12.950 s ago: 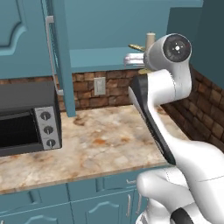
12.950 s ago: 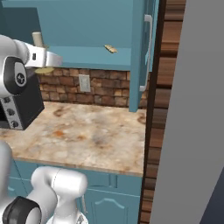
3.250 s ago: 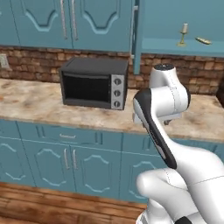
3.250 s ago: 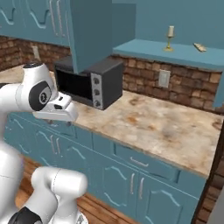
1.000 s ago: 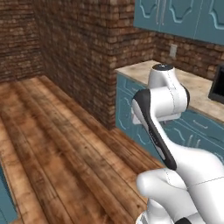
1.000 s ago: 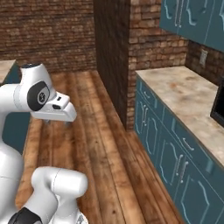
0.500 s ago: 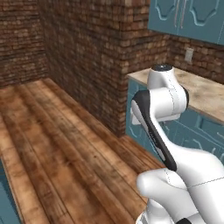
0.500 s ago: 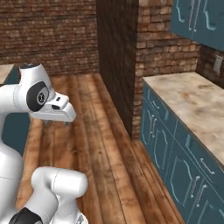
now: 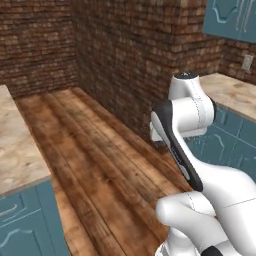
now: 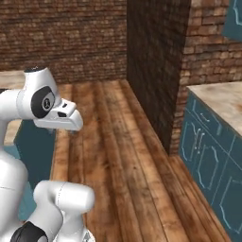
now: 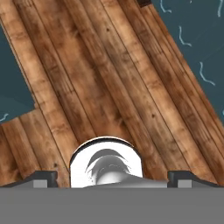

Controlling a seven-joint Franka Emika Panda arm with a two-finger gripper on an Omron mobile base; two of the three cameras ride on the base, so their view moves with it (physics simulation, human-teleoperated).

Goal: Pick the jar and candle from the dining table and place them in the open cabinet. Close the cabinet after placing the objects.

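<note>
The gripper (image 11: pixel 112 177) is seen in the hand view with its two dark finger tips (image 11: pixel 41 177) set far apart at the lower corners; the jaws are spread wide and nothing is held between them. Only the very tops of the tips can be made out above the lower edge. Past them, the hand camera looks straight down on a wooden plank floor (image 11: pixel 109 83), with teal cabinet fronts (image 11: pixel 197 39) cut off at the upper right and another teal patch at the left edge.

In the right base view the hand is carried level in front of the arm's shoulder, above the floor; its fingers are hidden under the white hand body and cannot be made out there. In the left base view the hand is hidden behind the upper arm.

Taking the floor as landmark: a dark brick wall (image 9: pixel 135 55) rises along its far side and forms a projecting corner. To the right of the floor, a marbled tan worktop (image 10: pixel 222 101) is seen on low teal cabinets (image 10: pixel 208 160), cut off by the frame edge. To the left of the floor, in the left base view, the corner of another marbled worktop (image 9: pixel 17 150) over teal fronts is partly shown; this may be the dining table, but too little is visible to tell. A strip of teal wall cupboard (image 9: pixel 232 20) is clipped at the upper right, doors shut.
</note>
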